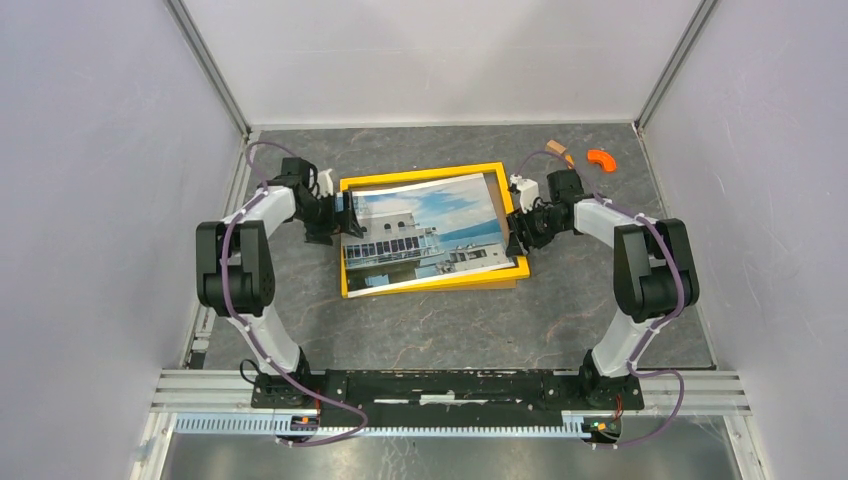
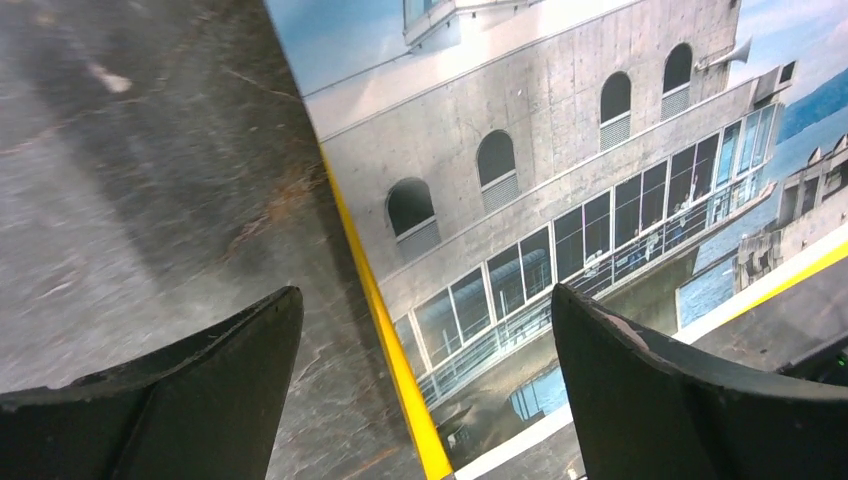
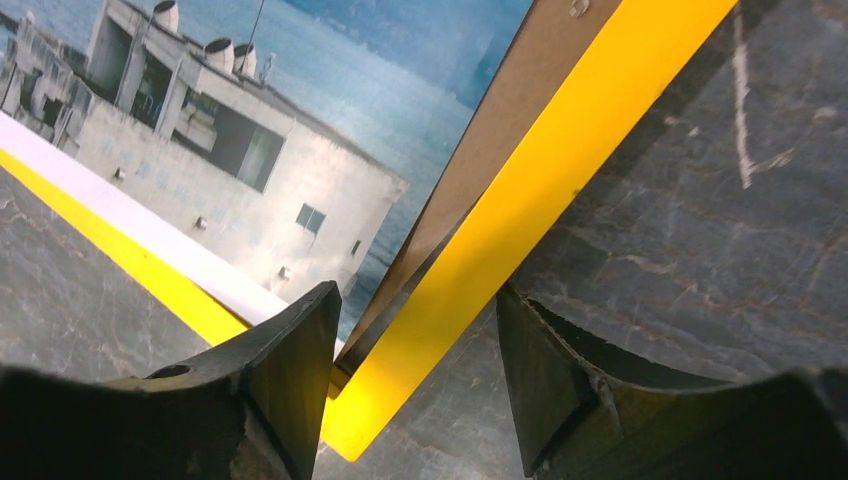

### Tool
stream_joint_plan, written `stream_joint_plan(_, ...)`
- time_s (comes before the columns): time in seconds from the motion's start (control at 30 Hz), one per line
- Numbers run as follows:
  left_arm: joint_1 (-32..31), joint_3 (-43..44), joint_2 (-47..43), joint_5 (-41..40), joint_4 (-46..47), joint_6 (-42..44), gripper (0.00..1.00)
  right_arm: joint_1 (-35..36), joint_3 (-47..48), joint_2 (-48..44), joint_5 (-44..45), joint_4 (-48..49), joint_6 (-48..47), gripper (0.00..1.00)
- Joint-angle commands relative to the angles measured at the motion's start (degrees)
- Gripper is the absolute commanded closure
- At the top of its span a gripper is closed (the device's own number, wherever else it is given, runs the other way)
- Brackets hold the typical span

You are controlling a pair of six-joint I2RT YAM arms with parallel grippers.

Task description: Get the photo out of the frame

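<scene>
The frame [image 1: 432,283] lies flat mid-table, yellow front border showing. The photo [image 1: 425,232], a white building against sky and water, lies loose and skewed on top of it. My left gripper [image 1: 337,218] is at their left edge. In the left wrist view it [image 2: 425,295] is open, its jaws either side of the frame's yellow rail [image 2: 385,330] and over the photo [image 2: 560,160]. My right gripper [image 1: 516,226] is at the right edge. In its wrist view it [image 3: 415,310] is open, jaws either side of the yellow rail [image 3: 520,210], with a brown board edge [image 3: 480,140] beside the photo [image 3: 250,170].
An orange piece [image 1: 601,158] and a tan piece [image 1: 558,152] lie at the back right of the dark stone-patterned table [image 1: 420,340]. White walls close in the back and both sides. Both arms reach inward from the near rail.
</scene>
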Motion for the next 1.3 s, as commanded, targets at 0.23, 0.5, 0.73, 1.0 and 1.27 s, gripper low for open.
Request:
stream_joint_plan(0.23,0.0,3.42,-4.88,-8.95,3.91,1.78,0.0,-0.44,-0.84,-1.89,0.83,-6.82,-0.74,0.31)
stream_joint_plan(0.5,-1.92,8.46,1.19,-6.35,6.01,0.03,0.0,-0.57,-0.35,-1.95,1.27,-6.83,-0.56,0.3)
stream_joint_plan(0.73,-4.06,13.27,5.93,-5.26,6.61,-0.67,0.0,-0.6,0.17,-1.69,1.75,-7.28,-0.62,0.3)
stream_joint_plan(1.0,-7.98,14.96,5.02,-7.42,6.6,2.85,0.0,-0.58,-0.33,-1.84,1.58,-7.16,-0.43,0.31)
stream_joint_plan(1.27,-8.66,15.63,5.66,-7.89,6.13,4.31,0.0,-0.61,-0.72,-1.89,-0.04,-6.56,0.26,0.29)
